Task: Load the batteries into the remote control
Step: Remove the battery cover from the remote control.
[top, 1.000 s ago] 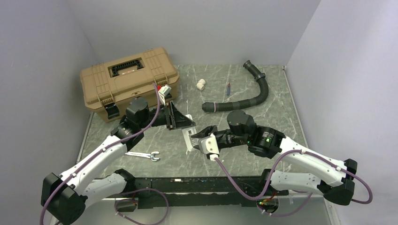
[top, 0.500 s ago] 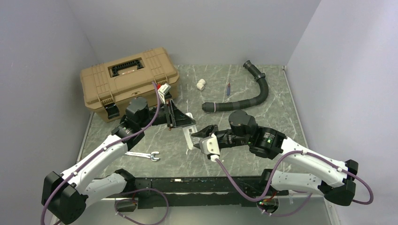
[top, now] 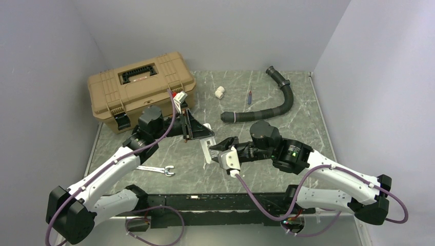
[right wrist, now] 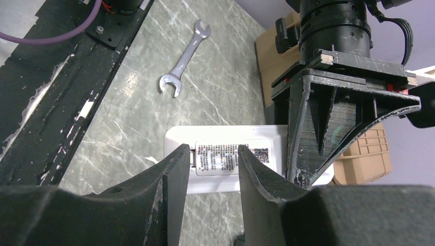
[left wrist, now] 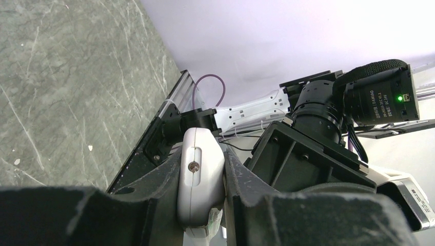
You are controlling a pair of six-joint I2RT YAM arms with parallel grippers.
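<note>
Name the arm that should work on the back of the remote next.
Right. The left gripper is shut on one end of the remote and steadies it. The right gripper has its fingers apart, right over the labelled back, so it is probably free to act. No battery is in view.

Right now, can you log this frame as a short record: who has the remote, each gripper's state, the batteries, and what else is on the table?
left gripper: shut on the remote control, one end clamped between its fingers
right gripper: open, fingers in front of the remote's labelled back; contact unclear
batteries: none in view
table: silver wrench, tan toolbox, black corrugated hose, white pipe fitting, red-and-blue stick
</note>
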